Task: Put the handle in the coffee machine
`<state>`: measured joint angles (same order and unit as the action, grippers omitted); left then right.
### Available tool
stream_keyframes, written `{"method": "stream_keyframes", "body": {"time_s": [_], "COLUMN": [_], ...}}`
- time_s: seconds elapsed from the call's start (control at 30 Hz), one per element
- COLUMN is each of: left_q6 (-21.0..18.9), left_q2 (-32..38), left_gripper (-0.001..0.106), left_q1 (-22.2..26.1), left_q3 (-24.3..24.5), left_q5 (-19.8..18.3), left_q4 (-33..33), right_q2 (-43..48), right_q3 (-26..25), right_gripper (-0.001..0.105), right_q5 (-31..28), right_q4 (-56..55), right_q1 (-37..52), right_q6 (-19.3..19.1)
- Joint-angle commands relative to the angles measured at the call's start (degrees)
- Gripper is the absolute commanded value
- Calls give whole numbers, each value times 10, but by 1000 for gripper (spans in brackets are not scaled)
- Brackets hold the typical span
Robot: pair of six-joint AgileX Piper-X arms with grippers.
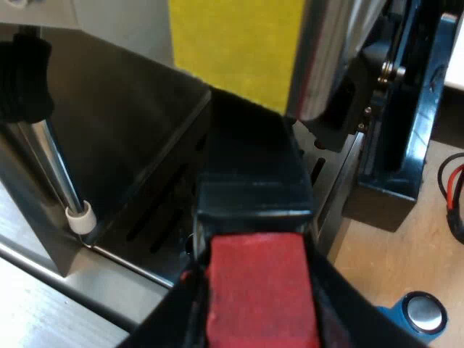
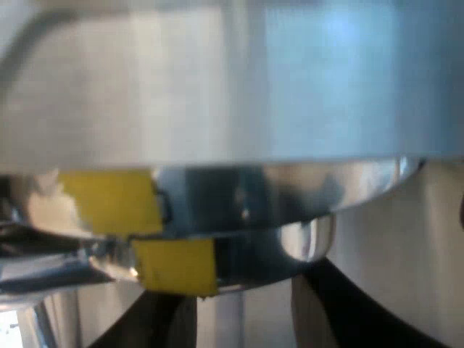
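Left wrist view: tamper [image 1: 424, 315] near handle [image 1: 261, 290]

Handle [image 1: 254, 181] tip hidden under machine [image 1: 116, 130]

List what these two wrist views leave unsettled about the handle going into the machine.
1) Left wrist view: the handle, held in the left pincer, hides its own metal end, so its seating in the espresso machine cannot be told.
2) Right wrist view: the metal ring is too close to show whether anything is locked in it.
3) Left wrist view: the blue tamper is cut off by the edge.
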<state>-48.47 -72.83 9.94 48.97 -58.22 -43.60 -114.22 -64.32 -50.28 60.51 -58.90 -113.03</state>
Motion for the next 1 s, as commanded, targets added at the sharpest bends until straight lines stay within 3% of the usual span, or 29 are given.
{"method": "stream_keyframes", "body": {"time_s": [0.03, 0.23, 0.57, 0.73, 1.0], "left_q6": [-6, -6, -41, -41, -41], "left_q2": [18, 18, 18, 18, 18], "left_gripper": [0, 0, 0, 0, 0], "left_q1": [-4, -4, -4, -4, -4], "left_q3": [13, 13, 13, 13, 22], "left_q5": [-159, -133, -133, -133, -121], "left_q4": [9, 9, 9, 12, 14], "right_q2": [21, 48, 95, 96, 96], "right_q3": [-12, -12, -12, -12, -12], "right_gripper": [33, 33, 23, 23, 23], "right_q5": [-9, -37, -36, -34, -34], "right_q4": [81, 78, -12, -17, -30], "right_q1": [0, 0, 0, 0, 0], "right_q6": [-21, -29, -24, 10, 15]}}
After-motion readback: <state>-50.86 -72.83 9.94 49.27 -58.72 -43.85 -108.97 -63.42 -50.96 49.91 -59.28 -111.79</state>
